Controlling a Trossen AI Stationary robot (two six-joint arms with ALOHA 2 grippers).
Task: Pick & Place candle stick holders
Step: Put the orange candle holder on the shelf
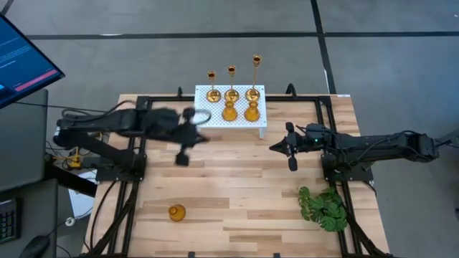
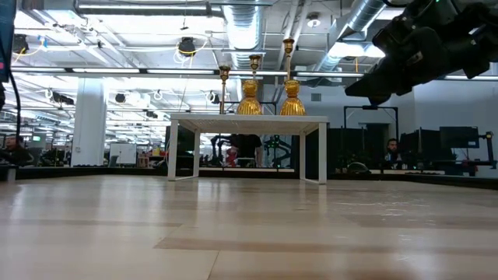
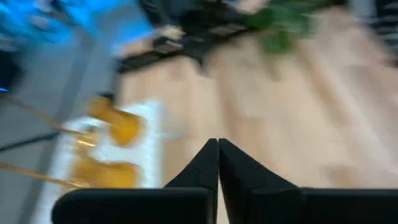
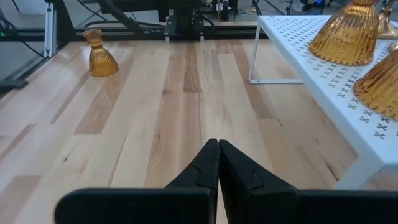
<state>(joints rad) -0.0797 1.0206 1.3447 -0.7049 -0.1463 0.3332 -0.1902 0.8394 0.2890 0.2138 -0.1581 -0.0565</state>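
Observation:
Three slim brass candle stick holders (image 1: 232, 84) and two squat amber ones (image 1: 240, 112) stand on their bases on the white perforated stand (image 1: 215, 115) at the table's far middle. A third squat amber holder (image 1: 177, 212) stands on the table at the near left; it also shows in the right wrist view (image 4: 101, 55). My left gripper (image 1: 182, 158) is shut and empty above the table, left of the stand. My right gripper (image 1: 291, 163) is shut and empty, right of the stand.
A green leafy plant (image 1: 324, 206) lies at the table's near right. The wooden table (image 1: 237, 186) is bare between the two grippers. Black frame rails run along the table's left and right sides. A monitor (image 1: 21, 61) stands off the table at the far left.

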